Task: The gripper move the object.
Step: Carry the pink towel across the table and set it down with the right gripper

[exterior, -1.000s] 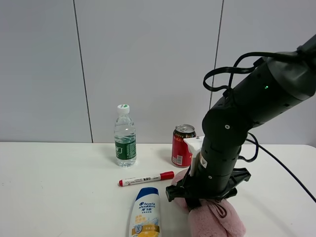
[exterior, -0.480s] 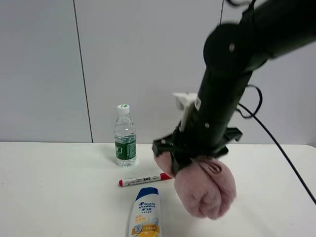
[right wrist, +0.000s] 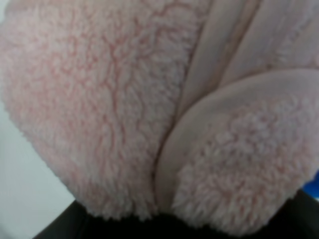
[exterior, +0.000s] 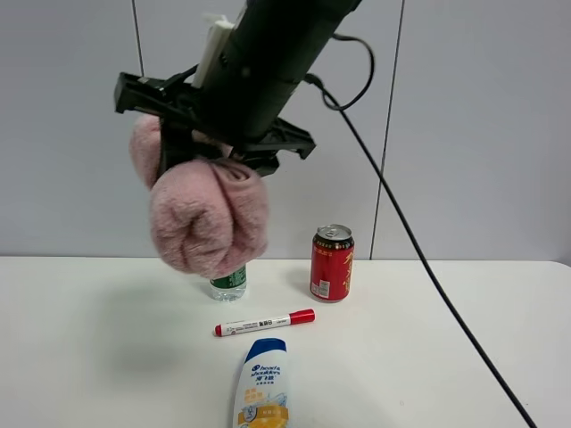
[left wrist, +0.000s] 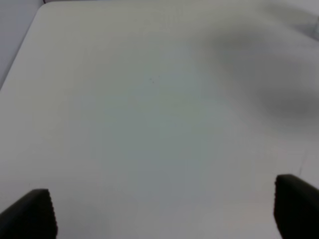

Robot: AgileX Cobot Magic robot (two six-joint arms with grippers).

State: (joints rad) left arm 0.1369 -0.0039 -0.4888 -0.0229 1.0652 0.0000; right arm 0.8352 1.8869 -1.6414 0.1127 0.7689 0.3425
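Note:
The fluffy pink towel bundle (exterior: 207, 218) hangs high in the air at the left of centre in the exterior view, above the table and in front of the water bottle. My right gripper (exterior: 183, 143) is shut on its middle, and the black arm reaches in from the upper right. The bundle fills the right wrist view (right wrist: 149, 109), where the fingers are hidden. My left gripper (left wrist: 162, 211) is open over bare white table, with only its black fingertips (left wrist: 32, 211) showing.
On the white table (exterior: 89, 339) stand a water bottle (exterior: 228, 283), partly hidden behind the bundle, and a red can (exterior: 331, 262). A red marker (exterior: 264, 322) lies in front of them. A white-and-blue shampoo bottle (exterior: 262, 385) lies at the front edge.
The right arm has lifted the pink bundle off the table at the front right and swung it up and to the left. The red can is uncovered again.

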